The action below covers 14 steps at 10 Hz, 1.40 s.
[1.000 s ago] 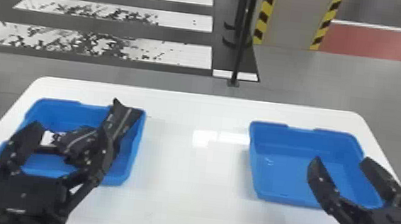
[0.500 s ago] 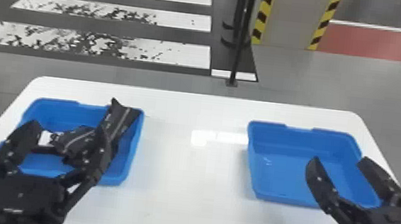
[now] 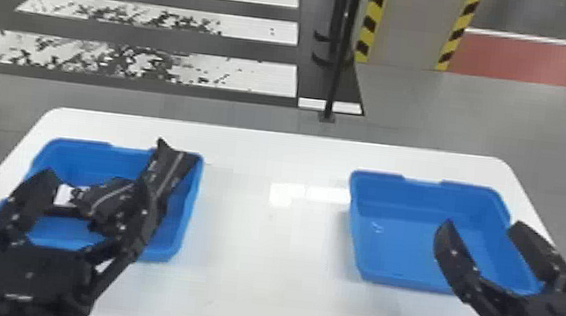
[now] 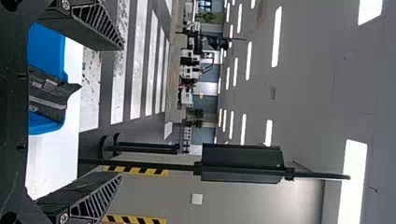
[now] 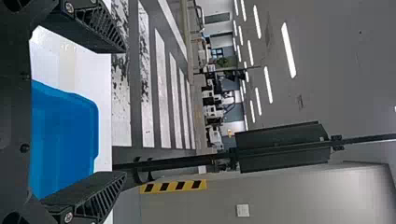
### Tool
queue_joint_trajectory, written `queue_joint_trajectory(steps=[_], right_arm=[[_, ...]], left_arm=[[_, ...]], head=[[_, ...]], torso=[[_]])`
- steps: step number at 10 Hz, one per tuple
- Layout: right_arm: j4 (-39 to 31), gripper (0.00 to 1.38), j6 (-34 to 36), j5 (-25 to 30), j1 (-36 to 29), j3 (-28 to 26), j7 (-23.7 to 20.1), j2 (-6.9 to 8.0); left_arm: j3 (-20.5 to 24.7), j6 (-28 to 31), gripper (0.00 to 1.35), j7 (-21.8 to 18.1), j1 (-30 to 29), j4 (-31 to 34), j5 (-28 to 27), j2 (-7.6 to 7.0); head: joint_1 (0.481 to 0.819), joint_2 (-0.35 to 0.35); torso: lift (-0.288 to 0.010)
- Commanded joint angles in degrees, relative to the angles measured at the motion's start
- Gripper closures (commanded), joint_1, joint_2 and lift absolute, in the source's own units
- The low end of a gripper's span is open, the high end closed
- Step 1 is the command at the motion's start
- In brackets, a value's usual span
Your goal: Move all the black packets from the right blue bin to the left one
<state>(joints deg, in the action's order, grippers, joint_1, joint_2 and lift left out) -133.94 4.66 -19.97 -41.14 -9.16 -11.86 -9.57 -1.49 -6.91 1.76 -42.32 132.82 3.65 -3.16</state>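
Head view: rightmost black packet [image 3: 165, 168] slants toward worktop's [image 3: 261, 258] far edge, beyond left gripper [image 3: 93, 179]; gripper spread, the nearer one.

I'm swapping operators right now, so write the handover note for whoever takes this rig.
Left gripper: open, at the left blue bin.
Right gripper: open, at the right blue bin.
Packets: at least two in the left bin, one black packet low down, another black packet sticking up at the far right corner.
Done: the transfer looks finished.
Left: probably only backing both arms off; first check the part of the right bin behind its gripper.
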Motion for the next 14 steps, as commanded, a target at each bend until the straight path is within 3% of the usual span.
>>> queue_joint_trajectory(steps=[1, 14], right_arm=[[0.0, 0.09, -0.6, 0.0, -0.2, 0.0, 0.0, 0.08], [0.7, 0.09, -3.7, -0.6, -0.2, 0.0, 0.0, -0.01]], left_arm=[[0.0, 0.0, 0.08, 0.0, 0.0, 0.0, 0.0, 0.00], [-0.1, -1.1, 0.09, -0.5, 0.6, 0.0, -0.3, -0.09]], head=[[0.695, -0.036], [0.695, -0.044]], torso=[[-0.140], [-0.140]])
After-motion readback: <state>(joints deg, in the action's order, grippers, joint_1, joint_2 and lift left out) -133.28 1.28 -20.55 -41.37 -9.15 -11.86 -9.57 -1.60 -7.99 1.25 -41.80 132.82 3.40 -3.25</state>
